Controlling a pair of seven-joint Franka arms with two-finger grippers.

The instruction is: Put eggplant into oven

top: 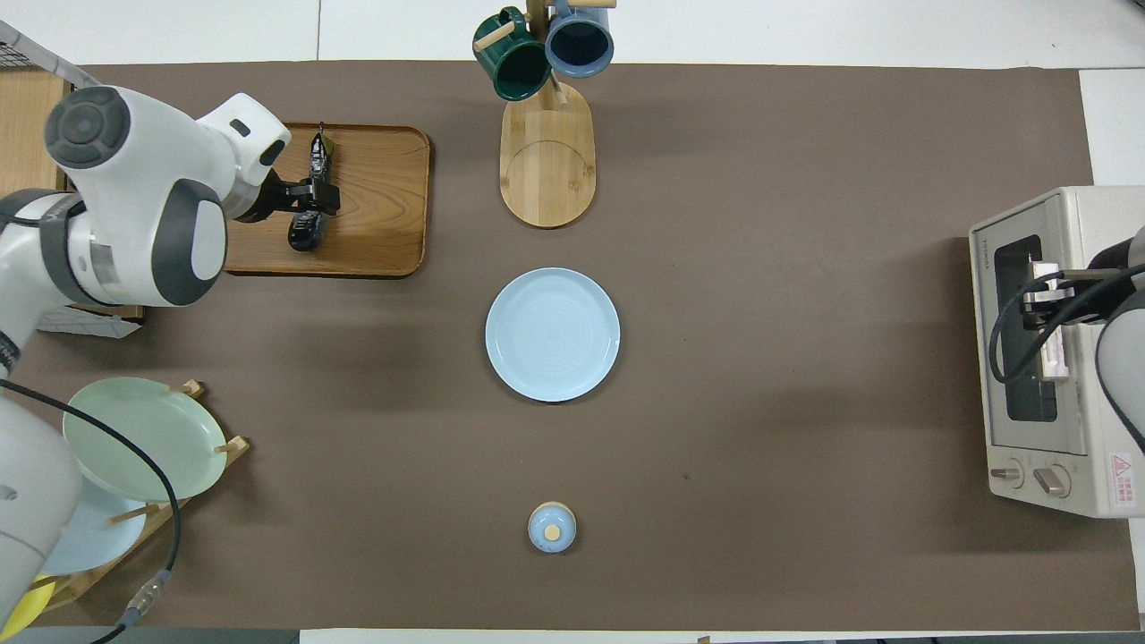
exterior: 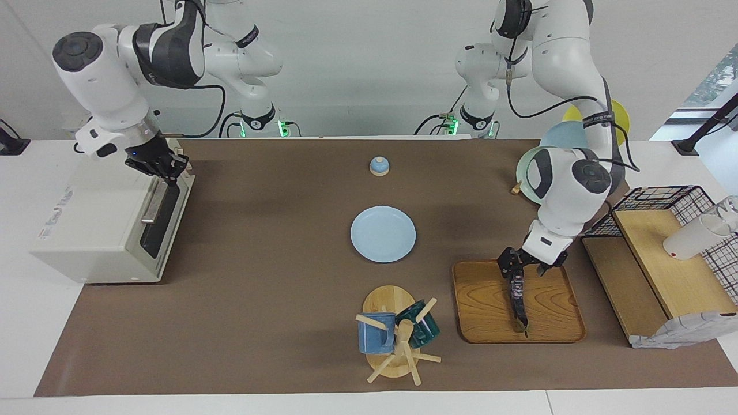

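The eggplant (exterior: 518, 301) lies on the wooden tray (exterior: 481, 311) toward the left arm's end of the table, its long axis running toward and away from the robots — stem tip pointing away from them. The left gripper (exterior: 515, 270) is down at its blunt end, fingers spread wide. The right gripper (exterior: 167, 170), fingertips together, sits at the oven (exterior: 109, 222) door's top edge. The oven's front reads "TOSHIBA" — just legible.

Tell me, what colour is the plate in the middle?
Light blue plate, clearest in the overhead view.
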